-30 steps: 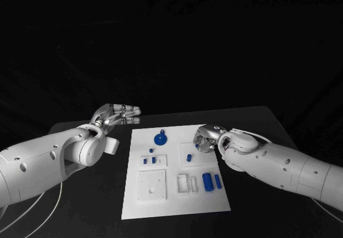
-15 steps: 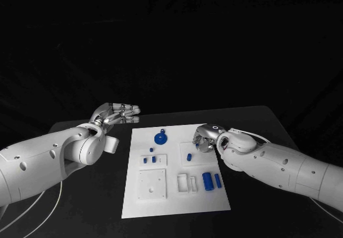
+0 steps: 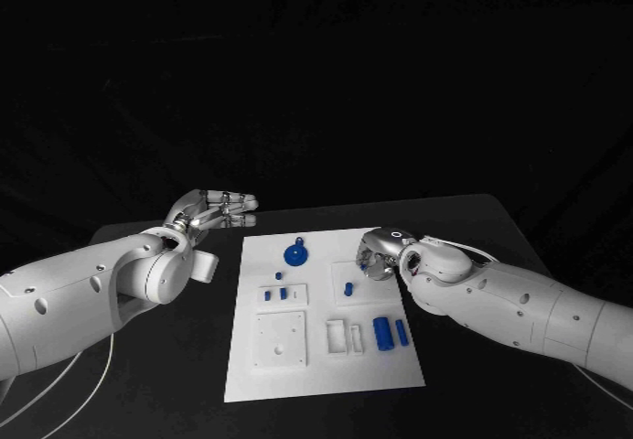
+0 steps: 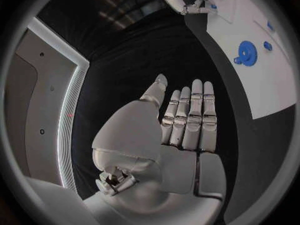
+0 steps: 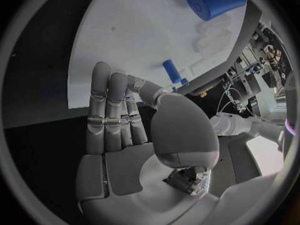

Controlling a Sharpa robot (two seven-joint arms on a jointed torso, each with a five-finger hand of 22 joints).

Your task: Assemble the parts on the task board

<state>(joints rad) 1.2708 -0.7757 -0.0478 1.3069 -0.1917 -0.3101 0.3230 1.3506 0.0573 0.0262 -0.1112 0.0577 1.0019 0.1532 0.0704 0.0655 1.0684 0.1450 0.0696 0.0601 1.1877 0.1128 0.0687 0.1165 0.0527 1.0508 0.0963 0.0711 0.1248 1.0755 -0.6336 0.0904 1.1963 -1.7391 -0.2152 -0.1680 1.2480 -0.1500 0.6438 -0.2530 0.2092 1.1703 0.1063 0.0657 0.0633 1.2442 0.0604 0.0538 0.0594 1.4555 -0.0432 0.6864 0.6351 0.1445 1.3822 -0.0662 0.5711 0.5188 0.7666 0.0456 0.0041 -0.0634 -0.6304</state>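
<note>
Matte black table (image 3: pixel 158 384) carries the flat white task board (image 3: pixel 330 370) with small glossy blue parts (image 3: pixel 387 334); my left hand (image 3: pixel 218 210) holds nothing, fingers straight; my right hand's fingers are curled at a small blue part.

The board (image 3: pixel 323 384) is white on a black table (image 3: pixel 462 219). Blue parts on it: a round gear (image 3: pixel 297 253) at upper centre of the frame, small pegs (image 3: pixel 274 294) mid-left, cylinders (image 3: pixel 384 334) lower right. Both hands (image 3: pixel 218 210) (image 3: pixel 379 253) are silver on white arms (image 3: pixel 80 293).
</note>
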